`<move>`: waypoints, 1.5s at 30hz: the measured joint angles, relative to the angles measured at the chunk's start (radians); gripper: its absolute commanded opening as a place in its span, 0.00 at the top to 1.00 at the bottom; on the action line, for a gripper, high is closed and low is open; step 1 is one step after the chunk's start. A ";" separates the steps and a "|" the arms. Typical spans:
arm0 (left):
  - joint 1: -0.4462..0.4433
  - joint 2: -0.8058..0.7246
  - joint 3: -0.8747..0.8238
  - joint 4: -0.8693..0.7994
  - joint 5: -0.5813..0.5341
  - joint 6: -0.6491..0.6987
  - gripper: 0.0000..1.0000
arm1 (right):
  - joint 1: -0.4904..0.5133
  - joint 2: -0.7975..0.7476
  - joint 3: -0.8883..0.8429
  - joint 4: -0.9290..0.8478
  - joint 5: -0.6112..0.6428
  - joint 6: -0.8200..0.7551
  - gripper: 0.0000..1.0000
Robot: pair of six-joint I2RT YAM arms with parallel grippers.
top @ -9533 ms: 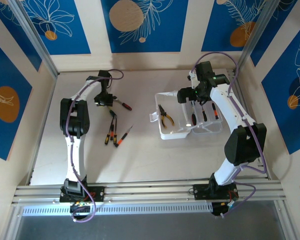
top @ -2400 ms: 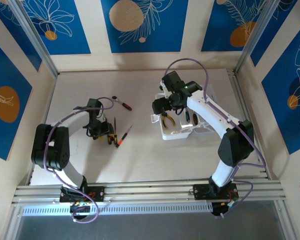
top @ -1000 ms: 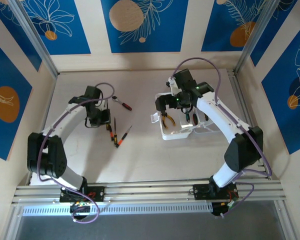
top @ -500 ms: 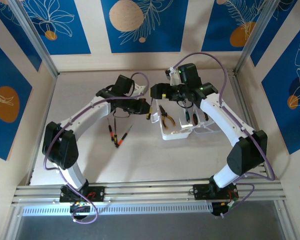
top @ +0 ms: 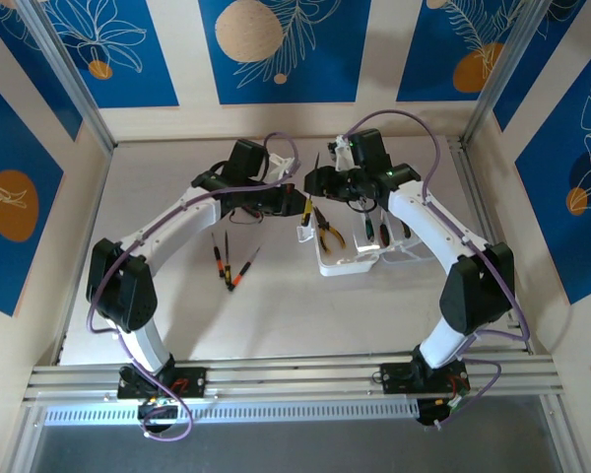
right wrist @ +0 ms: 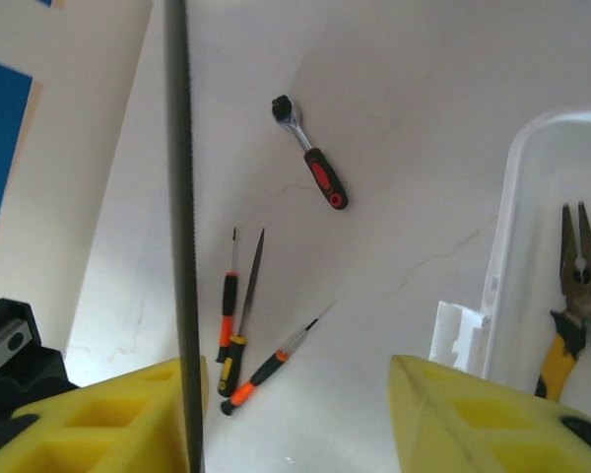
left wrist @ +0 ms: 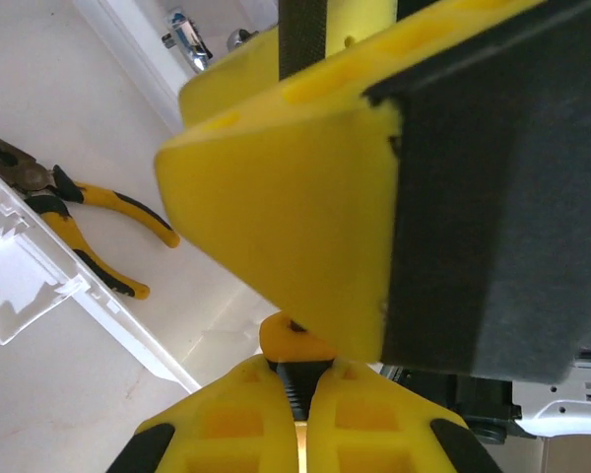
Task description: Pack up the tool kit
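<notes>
Off the case's [top: 327, 267] ten o'clock corner we see the left claw [left wrist: 297, 369] clenching a yellow-handled tool [left wrist: 294, 340], right claw [right wrist: 294, 367] spread.

Pale table [top: 305, 315] — blue floral panels [top: 286, 69]

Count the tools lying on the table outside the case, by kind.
Ratchet wrench: 1
Slim screwdrivers: 3
Total: 4
Not counted: 1 long thin tool held in the air.
</notes>
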 measured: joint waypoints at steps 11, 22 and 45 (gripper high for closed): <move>-0.006 0.017 0.001 0.008 0.000 0.010 0.44 | -0.010 0.003 0.001 0.027 -0.070 0.019 1.00; 0.170 0.022 0.053 -0.222 -0.220 0.093 0.00 | -0.230 -0.056 0.030 -0.229 0.122 -0.222 1.00; 0.256 0.033 -0.027 -0.406 -0.487 0.187 0.01 | -0.270 0.069 0.051 -0.394 0.553 -0.536 1.00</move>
